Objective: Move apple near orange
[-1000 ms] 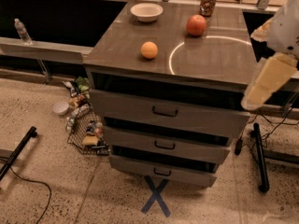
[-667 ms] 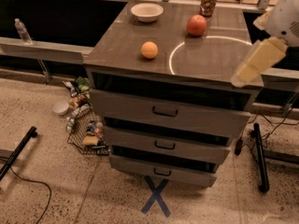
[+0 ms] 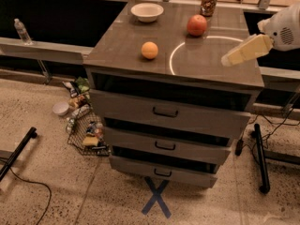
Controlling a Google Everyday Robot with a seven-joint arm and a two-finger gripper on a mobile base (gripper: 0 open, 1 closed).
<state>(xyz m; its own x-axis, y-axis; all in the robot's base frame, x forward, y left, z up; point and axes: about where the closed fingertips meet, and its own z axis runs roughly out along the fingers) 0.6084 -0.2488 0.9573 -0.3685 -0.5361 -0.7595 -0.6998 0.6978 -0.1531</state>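
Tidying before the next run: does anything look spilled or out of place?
Yes: snack packets lie strewn on the floor left of the drawers, beside a wire basket. On top, apple and orange sit apart; the pincer hangs at the right side.

My gripper is a long, pale cream-yellow wedge, smooth and matte, narrowing to a blunt tip. It hangs above the right edge of the bench top, towards the front corner. Behind it my wrist is a rounded white shell with a soft sheen. On its side sits a round patch of small dark dots, like a speaker grille.
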